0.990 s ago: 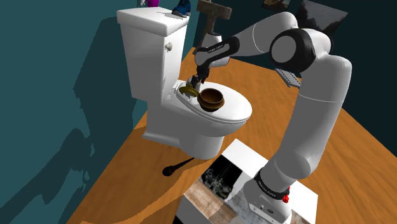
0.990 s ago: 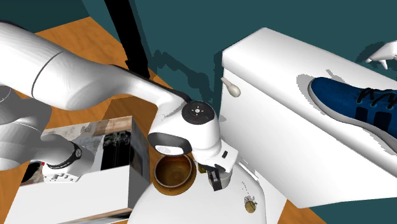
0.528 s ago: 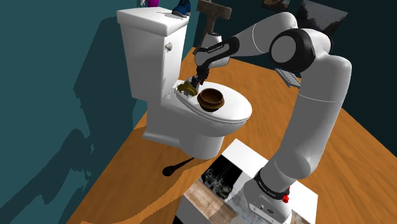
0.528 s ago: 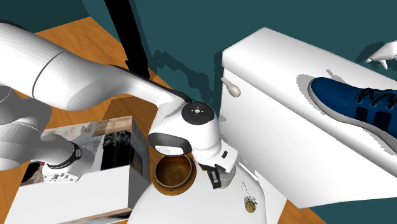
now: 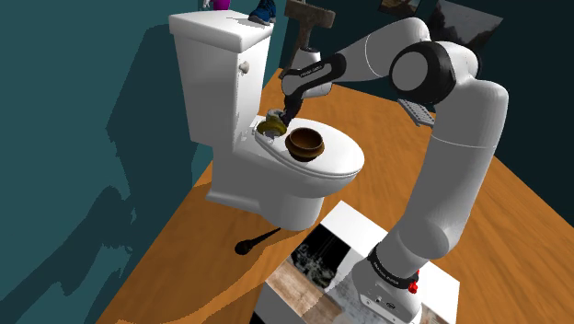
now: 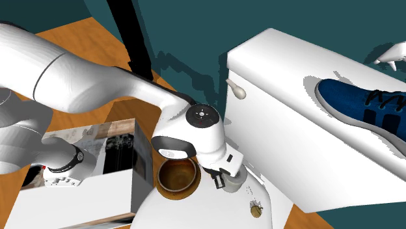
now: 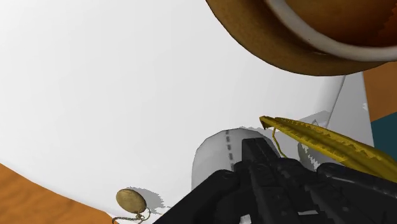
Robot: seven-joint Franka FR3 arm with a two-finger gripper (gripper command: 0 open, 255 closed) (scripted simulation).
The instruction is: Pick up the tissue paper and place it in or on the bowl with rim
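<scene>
The tissue paper is a small grey-white roll (image 7: 217, 154) with a dashed seam, at the back of the white toilet lid (image 5: 338, 161). My black gripper (image 5: 281, 117) is shut beside the roll (image 5: 272, 125); in the wrist view the fingers (image 7: 256, 159) cover its near side. In the second exterior view the gripper (image 6: 225, 181) hangs under the white wrist, with the roll (image 6: 233, 184) at its tips. The brown rimmed bowl (image 5: 305, 143) stands upright on the lid just beside the gripper, and is also seen as the bowl (image 6: 177, 175) and the bowl (image 7: 299, 35).
A yellow, leaf-like thing (image 7: 331, 145) lies beside the fingers. A small brass disc on a chain (image 7: 132, 200) rests on the lid (image 6: 256, 209). The toilet tank (image 5: 221, 55) rises close behind, with a blue shoe (image 6: 364, 110) on top. My stand (image 5: 350, 276) sits on the wooden floor.
The fingers have gone from open to shut beside the roll. In the shoulder view the roll now shows as a grey round shape at the fingertips. The arm has barely moved.
</scene>
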